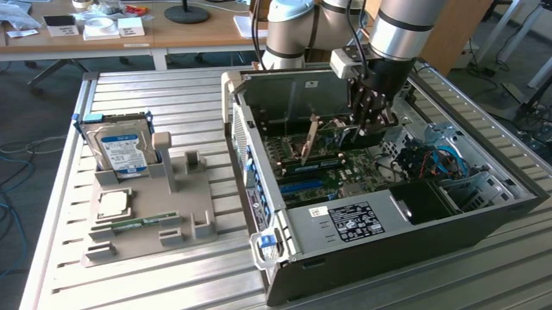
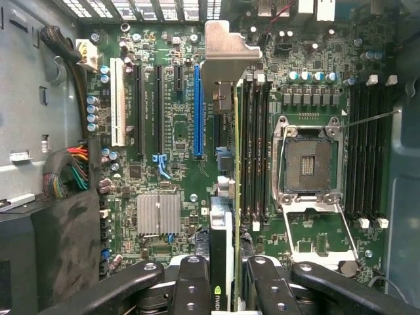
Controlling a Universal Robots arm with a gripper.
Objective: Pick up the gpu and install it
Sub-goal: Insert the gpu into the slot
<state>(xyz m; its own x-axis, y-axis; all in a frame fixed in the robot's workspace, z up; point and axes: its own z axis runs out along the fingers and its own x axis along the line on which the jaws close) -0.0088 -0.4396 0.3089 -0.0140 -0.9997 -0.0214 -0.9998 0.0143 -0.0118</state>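
Wrist view: pinching gpu (image 2: 223,223) edge-on in gripper (image 2: 226,270), over motherboard (image 2: 177,125), just beside blue expansion slot (image 2: 197,111); silver bracket (image 2: 226,52) at card's far end.

Slatted metal tabletop (image 1: 164,90) up front. Wooden desk (image 1: 172,35) behind w/ white boxes (image 1: 116,28) & black round stand base (image 1: 187,13). Grey floor (image 1: 26,116), loose cables (image 1: 15,154) at exterior view's left.

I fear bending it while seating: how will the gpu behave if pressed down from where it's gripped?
Probably stiff: the gpu carries a cooler block along its board. Its thin green edge looks fragile; uneven pressure might flex it. Gripped by the pincer at one end, the metal bracket end might tilt.
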